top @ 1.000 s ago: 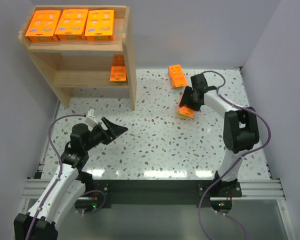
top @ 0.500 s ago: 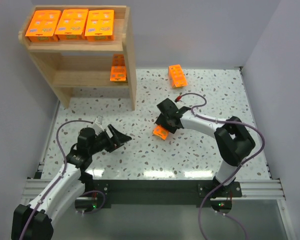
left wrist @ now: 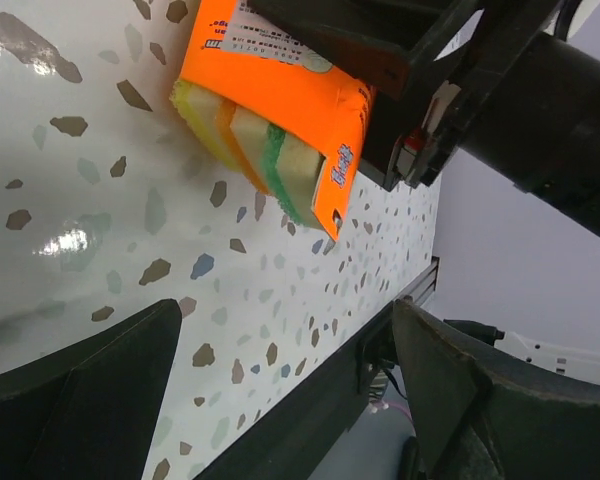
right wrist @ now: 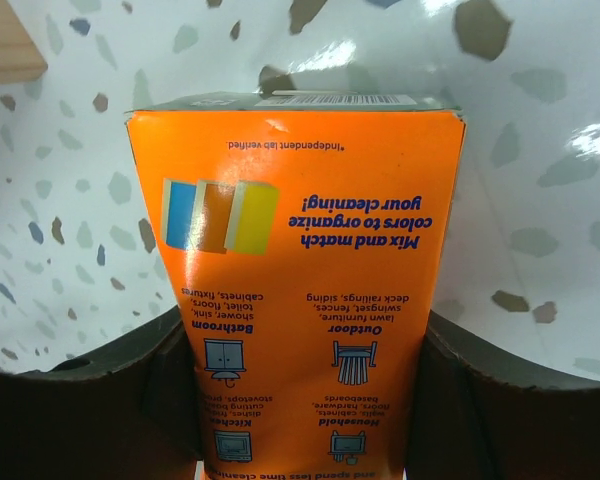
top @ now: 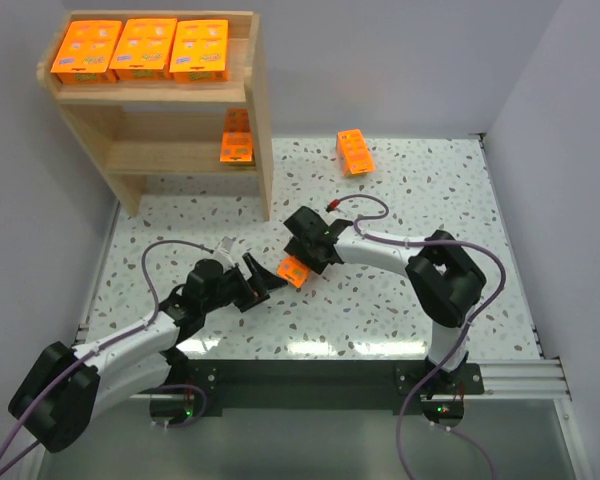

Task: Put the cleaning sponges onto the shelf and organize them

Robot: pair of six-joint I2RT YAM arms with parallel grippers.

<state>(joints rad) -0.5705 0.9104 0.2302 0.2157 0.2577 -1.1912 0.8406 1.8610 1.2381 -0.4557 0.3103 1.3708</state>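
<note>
**Orange pack clamped at mid-table**

Visibility: The right gripper (top: 305, 256) is clamped on the held pack (top: 295, 271), one finger on each long edge. In the right wrist view both fingers are dark, blurred shapes and the pack's near end is cut off by the frame. In the left wrist view the pack's far end is hidden behind the right gripper. Green and yellow sponge edges show through its side. The left gripper (top: 263, 282) lies just beside this pack with its jaws spread wide and nothing between them. On the shelf (top: 262, 130), the side panel partly masks the lower-tier pack (top: 237, 138). Three top-tier packs (top: 140, 48) lie flat in a row. The loose pack (top: 355, 152) lies on the table (top: 430, 200), well apart from both grippers.

Change: One second ago the right gripper held its pack near the loose pack. It has now carried it toward the left gripper, which has swung low and to the right. All other packs are unmoved.
</note>
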